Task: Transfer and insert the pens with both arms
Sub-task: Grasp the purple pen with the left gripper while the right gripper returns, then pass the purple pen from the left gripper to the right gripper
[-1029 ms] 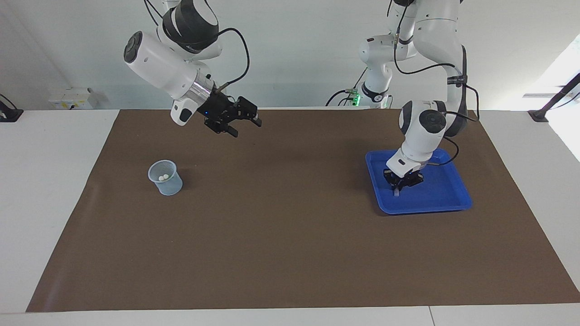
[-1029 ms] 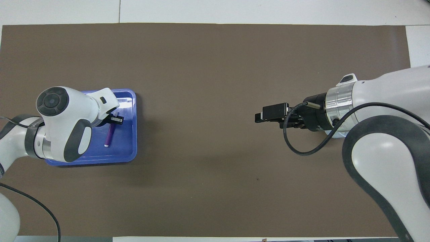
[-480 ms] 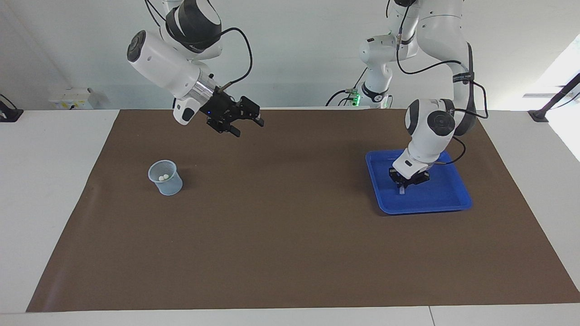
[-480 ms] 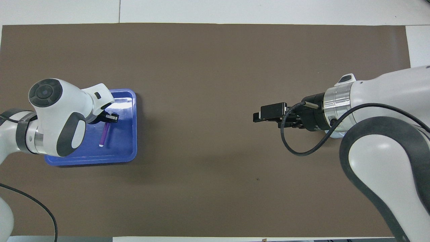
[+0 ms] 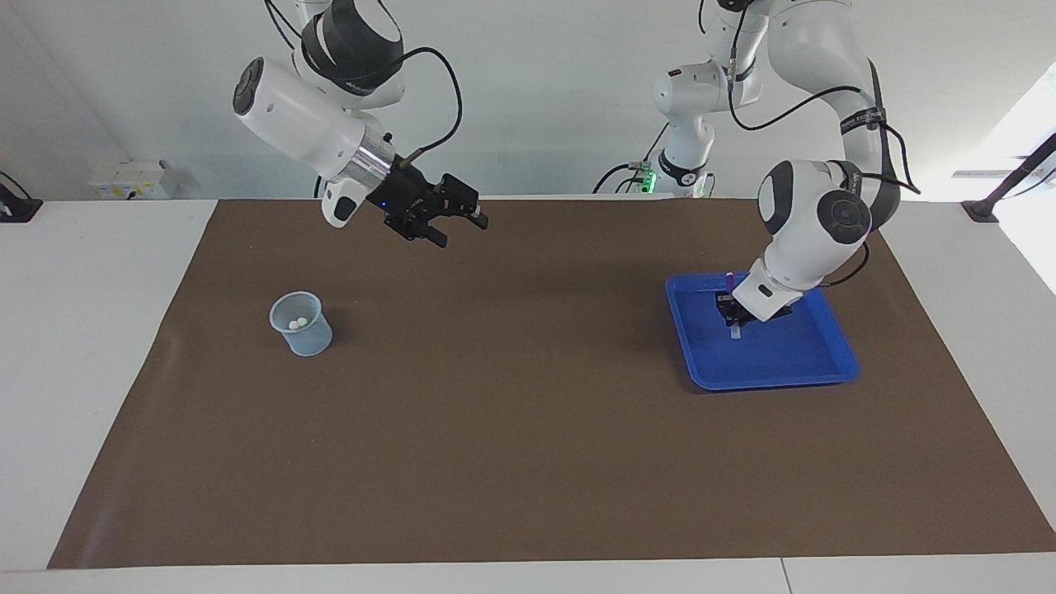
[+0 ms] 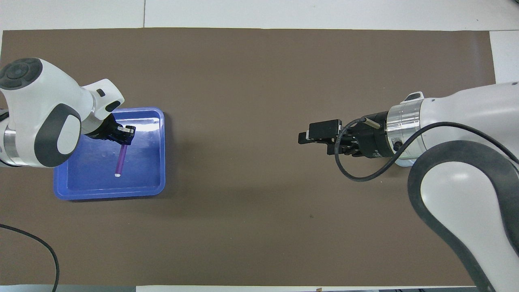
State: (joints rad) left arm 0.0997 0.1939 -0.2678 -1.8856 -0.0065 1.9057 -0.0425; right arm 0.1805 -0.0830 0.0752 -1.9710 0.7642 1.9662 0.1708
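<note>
I am reading the job as two-thirds done. In the clear cup (image 5: 302, 323) at the right arm's end of the brown mat (image 5: 528, 462), two pale pen ends (image 5: 299, 322) are showing at the rim, so I am taking two pens as already inserted; their colours I cannot tell from here. The blue tray (image 5: 813, 363), toward the left arm's end of the mat, is carrying nothing else that I can see, so the purple pen (image 6: 121, 158) is the last one.

The left gripper (image 6: 125, 138) is clamping that pen near its coloured end, fingers together on the barrel, over the tray's half farther from the robots. In the overhead view the pen is running from the fingers toward the robots, its whitish tip (image 6: 116, 175) over the tray floor; in the facing view the pen is looking tilted, and whether the tip is touching the floor I cannot tell.

The right gripper (image 5: 452, 221) is waiting with its fingers spread apart and nothing between them, in the air over bare mat, well apart from the tray.

What is left, as I judge it: lifting the pen out of the tray, carrying it to mid-mat, passing it across, and dropping it into the cup.
</note>
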